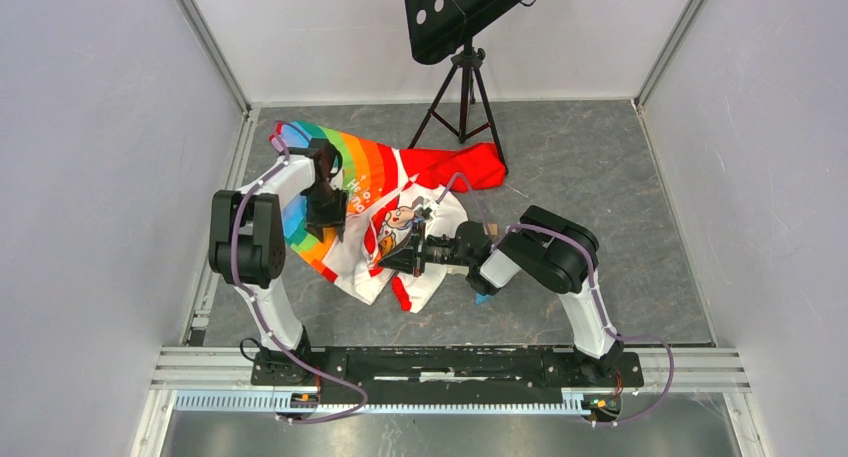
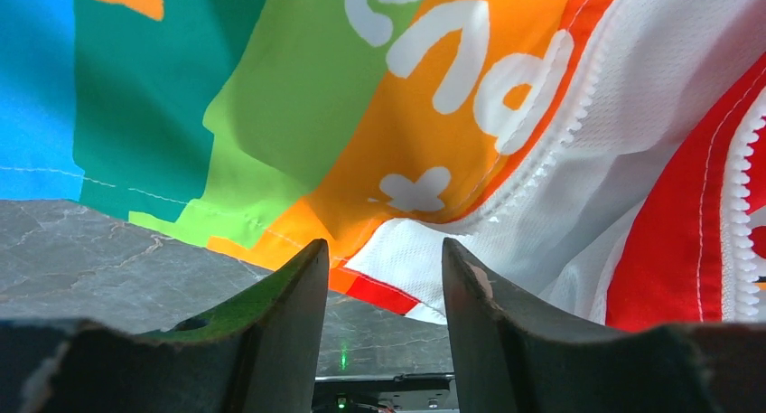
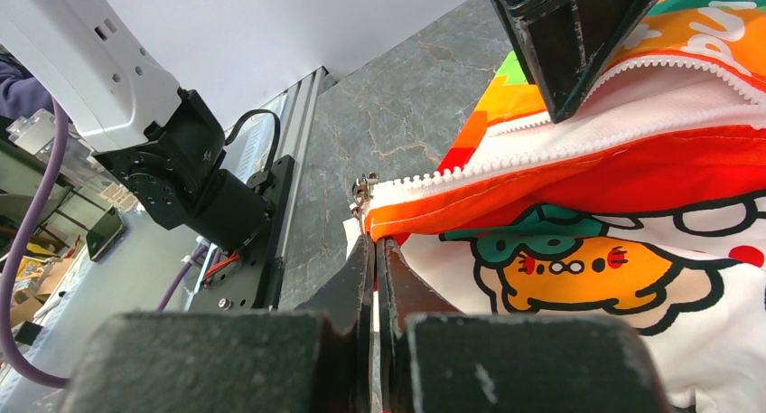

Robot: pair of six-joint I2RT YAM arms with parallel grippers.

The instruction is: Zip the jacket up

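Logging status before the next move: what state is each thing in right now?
jacket: crumpled on the table, front open.
zipper: unzipped, teeth rows apart.
left pincer: open, over the rainbow panel.
right pincer: shut on the jacket's edge by the zipper end.
music stand: upright.

- Your left arm rises from its base at the near edge of the worktop. Its elbow is folded close to the left edge and its forearm reaches toward the far edge.
- Your left gripper points down, its fingers parted with a clear gap between them.
- Your right arm is folded right of centre, with its wrist stretched level toward the left edge.
- Your right gripper has its fingers pressed together, pinching a thin edge of the jacket.
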